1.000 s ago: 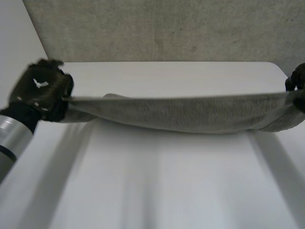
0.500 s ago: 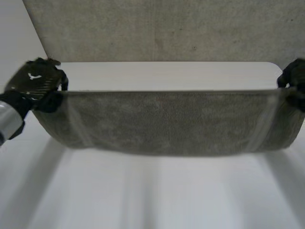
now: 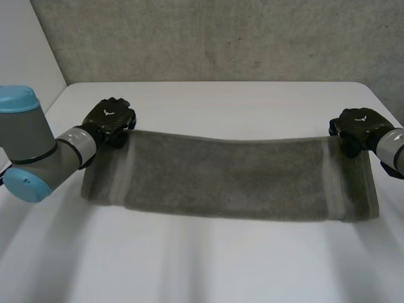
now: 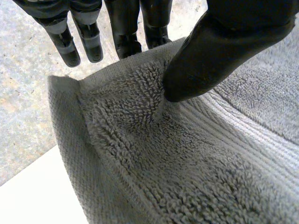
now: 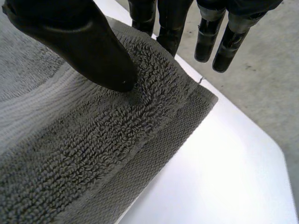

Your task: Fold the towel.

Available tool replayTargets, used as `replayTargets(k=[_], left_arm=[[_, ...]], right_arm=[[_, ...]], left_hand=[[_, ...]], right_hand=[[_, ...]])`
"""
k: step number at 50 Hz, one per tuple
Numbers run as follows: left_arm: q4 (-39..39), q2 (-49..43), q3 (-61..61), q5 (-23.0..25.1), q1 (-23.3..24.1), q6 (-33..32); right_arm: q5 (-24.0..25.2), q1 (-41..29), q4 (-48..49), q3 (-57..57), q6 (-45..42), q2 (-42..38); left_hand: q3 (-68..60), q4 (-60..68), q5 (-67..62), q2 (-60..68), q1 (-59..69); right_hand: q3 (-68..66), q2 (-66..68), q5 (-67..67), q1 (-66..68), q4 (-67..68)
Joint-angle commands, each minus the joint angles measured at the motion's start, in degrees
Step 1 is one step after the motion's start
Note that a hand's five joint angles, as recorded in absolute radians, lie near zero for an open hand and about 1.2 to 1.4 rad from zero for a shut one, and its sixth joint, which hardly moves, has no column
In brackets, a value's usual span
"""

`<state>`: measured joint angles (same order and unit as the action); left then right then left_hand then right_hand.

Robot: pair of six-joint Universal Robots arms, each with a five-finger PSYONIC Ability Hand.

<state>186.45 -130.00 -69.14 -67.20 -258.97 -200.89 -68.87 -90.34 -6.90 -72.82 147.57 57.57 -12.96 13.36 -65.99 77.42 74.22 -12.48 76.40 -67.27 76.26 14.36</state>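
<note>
A grey terry towel (image 3: 233, 177) stretches across the white table (image 3: 202, 265) between my two hands, its near edge resting on the table and its far edge lifted. My left hand (image 3: 108, 118) pinches the far left corner; in the left wrist view the thumb (image 4: 219, 51) presses the towel (image 4: 187, 154) against the fingers (image 4: 126, 28) behind it. At the far right corner my right hand (image 3: 355, 128) holds the same way: the thumb (image 5: 79, 46) pins the towel (image 5: 93, 140) against the fingers (image 5: 163, 23).
A grey concrete wall (image 3: 214, 38) rises behind the table's far edge. Bare white tabletop lies in front of the towel and behind it. My left arm (image 3: 31, 151) reaches in over the table's left side.
Both hands have moved down and away from the camera with the towel. The hanging towel has come down, and its lower part now lies spread on the table.
</note>
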Motion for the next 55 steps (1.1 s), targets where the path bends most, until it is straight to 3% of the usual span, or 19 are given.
replayTargets(k=[1,10,12,19,24,32,42,51,55], left_arm=[[0.32,-3.25,2.61,-0.21,0.22,-1.70],[6.65,-4.92,2.17,-1.36,0.22,-3.19],[7.00,-4.74,1.82,-2.40,0.31,-3.28],[6.91,-2.28,-0.11,-4.96,0.40,-3.19],[6.74,6.40,-7.21,-5.31,-0.66,-2.75],[8.05,19.32,-21.97,-4.70,-1.54,-1.88],[13.94,23.74,-33.06,-4.78,-0.83,2.42],[15.87,21.72,-33.77,-4.87,-1.54,9.72],[17.20,21.98,-34.57,-4.87,-1.80,10.08]], right_arm=[[-1.27,-0.71,3.65,1.63,0.08,-3.17],[-3.38,-2.56,7.08,1.98,-0.01,-5.36],[-4.08,-3.17,7.34,1.46,0.17,-5.19],[-3.73,-3.35,7.34,-0.57,4.48,-1.06],[-3.55,-2.82,10.06,-8.19,9.04,9.64],[-1.98,-2.12,11.56,-22.25,8.79,19.23],[2.50,1.83,11.47,-31.68,7.47,19.77],[3.57,5.08,12.70,-32.21,4.40,12.93],[3.39,5.70,13.05,-32.65,2.54,12.04]], left_hand=[[2.96,-3.36,-4.01,2.58,5.78],[2.96,-3.36,-2.52,1.09,4.28],[2.96,-3.36,59.25,-60.68,-57.49],[2.96,-3.36,64.76,-66.20,-63.00],[2.96,-3.36,64.43,-65.86,-62.67],[2.96,-3.36,63.76,-65.19,-61.99],[2.96,-3.36,62.58,-64.01,-60.82],[2.96,-3.36,62.58,-64.01,-60.81],[2.96,-3.36,62.58,-64.01,-60.81]], right_hand=[[2.48,3.60,-2.73,3.74,-4.36],[2.48,3.60,-2.73,3.74,-4.36],[2.48,-66.40,67.27,-66.26,-4.36],[2.48,-66.40,67.27,-66.26,-4.36],[2.48,-66.40,67.27,-66.26,-4.36],[2.48,-66.40,67.27,-66.26,-4.36],[2.48,-66.19,67.06,-66.05,-4.36],[2.48,-49.52,50.39,-49.38,-4.36],[2.48,-46.13,47.00,-45.99,-4.36]])
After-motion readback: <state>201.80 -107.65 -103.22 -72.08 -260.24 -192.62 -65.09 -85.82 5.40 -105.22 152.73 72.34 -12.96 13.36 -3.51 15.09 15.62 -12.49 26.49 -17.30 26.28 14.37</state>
